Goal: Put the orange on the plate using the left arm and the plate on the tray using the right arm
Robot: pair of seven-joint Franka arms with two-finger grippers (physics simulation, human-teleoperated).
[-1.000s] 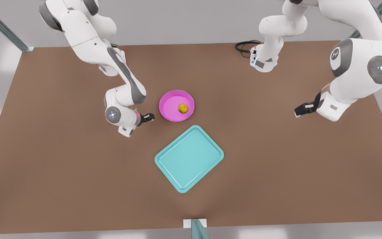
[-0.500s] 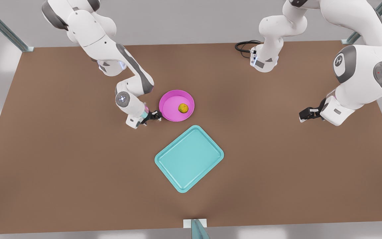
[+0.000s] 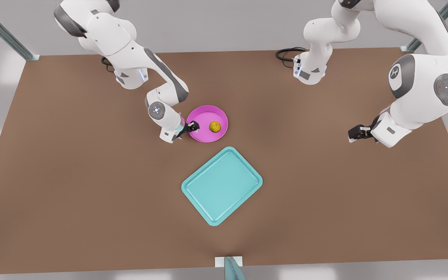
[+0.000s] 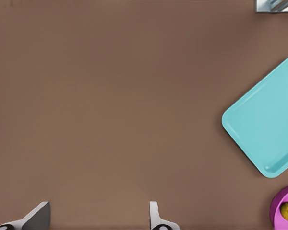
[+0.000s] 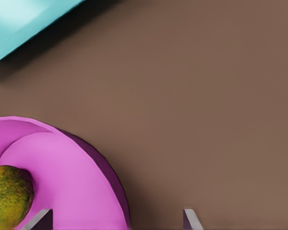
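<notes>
We work over a brown flat table (image 3: 72, 194). The light teal rectangular tray (image 3: 221, 186) lies bare at 6 o'clock of the round pink shallow plate (image 3: 202, 121), close but apart. The small yellow-orange bumpy orange (image 3: 214, 126) already rests in the plate, toward 3 o'clock of its middle.

Over the last second the right gripper (image 3: 193, 126) has closed in on the plate's 9 o'clock rim. Its jaws are spread, straddling that rim, and not yet clamped. We judge the grasp comes next.

The left gripper (image 3: 352, 134) waits far off at 3 o'clock, jaws apart and empty. Nothing blocks the path to the tray.
</notes>
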